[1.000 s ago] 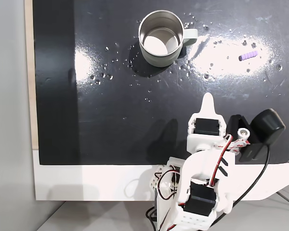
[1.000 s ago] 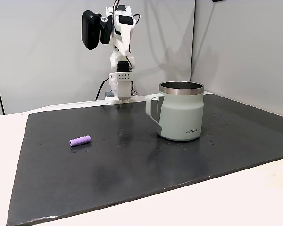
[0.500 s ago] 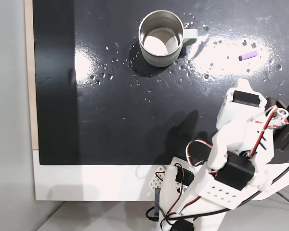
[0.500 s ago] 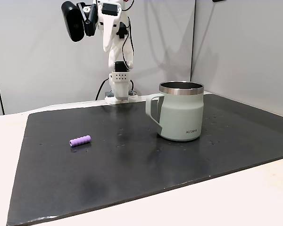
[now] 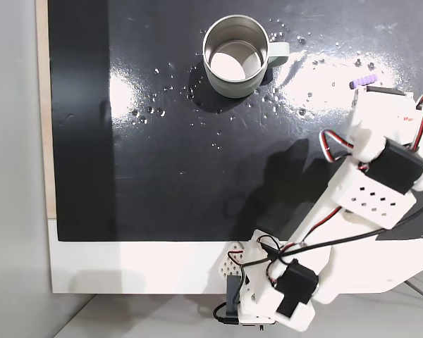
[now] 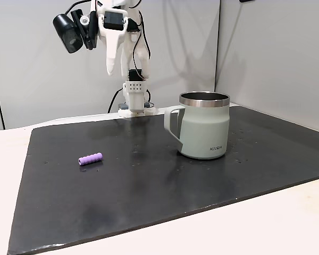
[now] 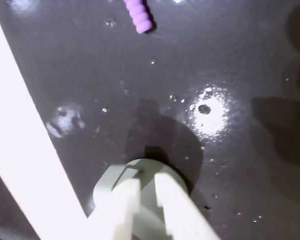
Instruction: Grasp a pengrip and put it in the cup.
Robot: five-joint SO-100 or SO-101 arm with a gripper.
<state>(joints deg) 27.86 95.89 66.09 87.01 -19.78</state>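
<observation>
Fixed view: glossy black mat (image 6: 149, 180), grey walls (image 6: 37, 79)

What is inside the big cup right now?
Nothing. The cup shows only its bare shiny steel bottom from above. The purple pengrip lies on the black mat, apart from it. The side view hides the inside.

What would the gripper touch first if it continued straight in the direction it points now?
Probably the bare black mat. In the wrist view the gripper points down at empty mat, with the pengrip further ahead near the top edge. The cup stands off to the side, though depth is hard to judge.
</observation>
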